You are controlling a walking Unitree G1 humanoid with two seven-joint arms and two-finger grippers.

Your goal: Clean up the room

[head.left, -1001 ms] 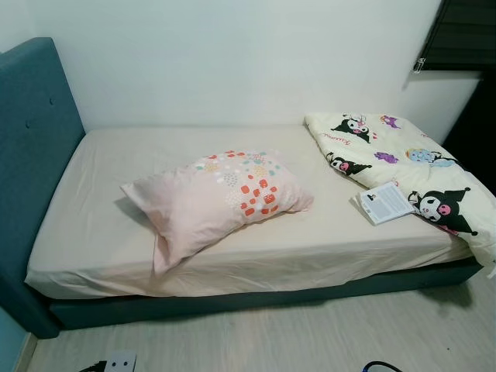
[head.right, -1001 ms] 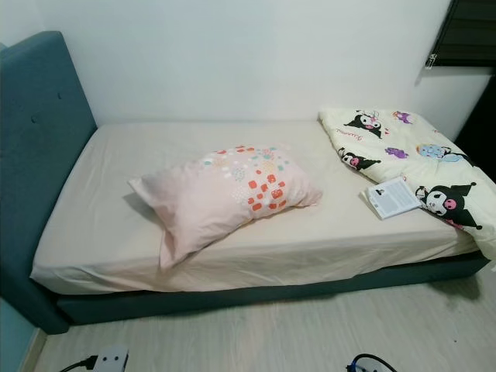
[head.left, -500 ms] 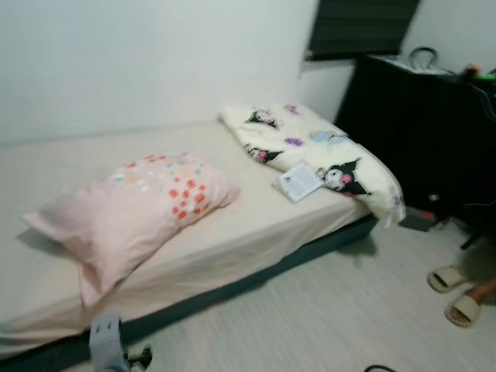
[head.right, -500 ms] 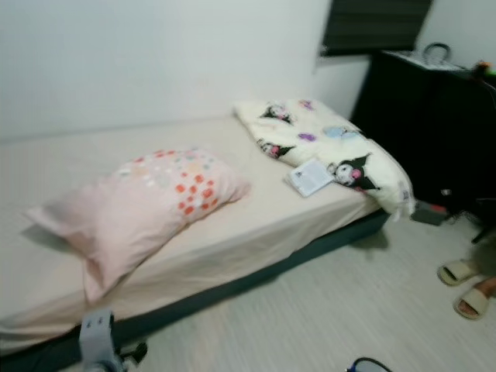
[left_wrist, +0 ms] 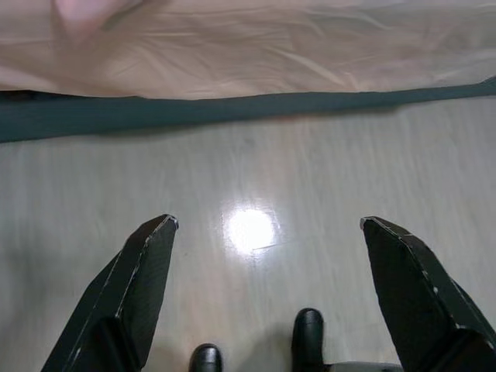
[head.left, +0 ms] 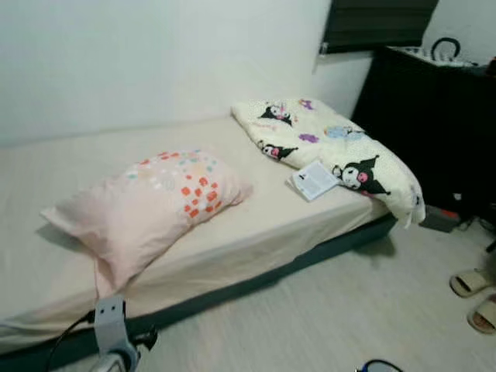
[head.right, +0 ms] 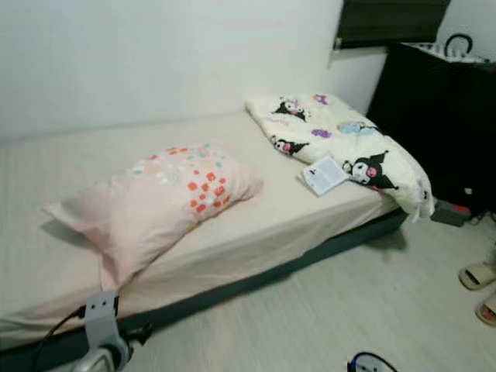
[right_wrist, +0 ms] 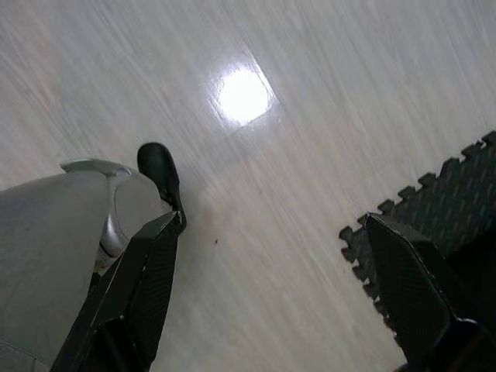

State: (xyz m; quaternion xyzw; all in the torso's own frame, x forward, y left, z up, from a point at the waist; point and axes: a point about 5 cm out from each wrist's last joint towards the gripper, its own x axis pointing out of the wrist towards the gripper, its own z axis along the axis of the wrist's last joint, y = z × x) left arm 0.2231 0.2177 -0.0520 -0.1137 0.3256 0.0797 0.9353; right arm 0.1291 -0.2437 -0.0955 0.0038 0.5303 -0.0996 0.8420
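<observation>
Hanging low over the pale wood floor point(left_wrist: 256, 186), the left gripper point(left_wrist: 267, 232) has its two black fingers point(left_wrist: 143, 267) spread wide with nothing between them; the bed's dark teal base runs across the top of that wrist frame. The right gripper point(right_wrist: 271, 263) is likewise released and empty above the floor, with the edge of a dark foam mat point(right_wrist: 446, 201) at the right of its frame.

Further out, the bed point(head.left: 256, 275) fills the left and centre of the head frames. A pink pillow point(head.left: 151, 201) with orange and green squares lies askew at centre left, well away from where a headboard end would be. A cream cartoon-print quilt point(head.left: 333, 147) is bundled at upper right, partly hanging over the bed's end, and a small booklet point(head.left: 315, 180) rests against its edge on the sheet.

Judging by this, the tidying has barely begun: pillow, quilt and booklet all look unplaced. A pair of sandals point(head.left: 474, 294) sits on the floor at lower right, and a dark cabinet point(head.left: 434, 124) stands at upper right. No bin, basket or other container can be made out.
</observation>
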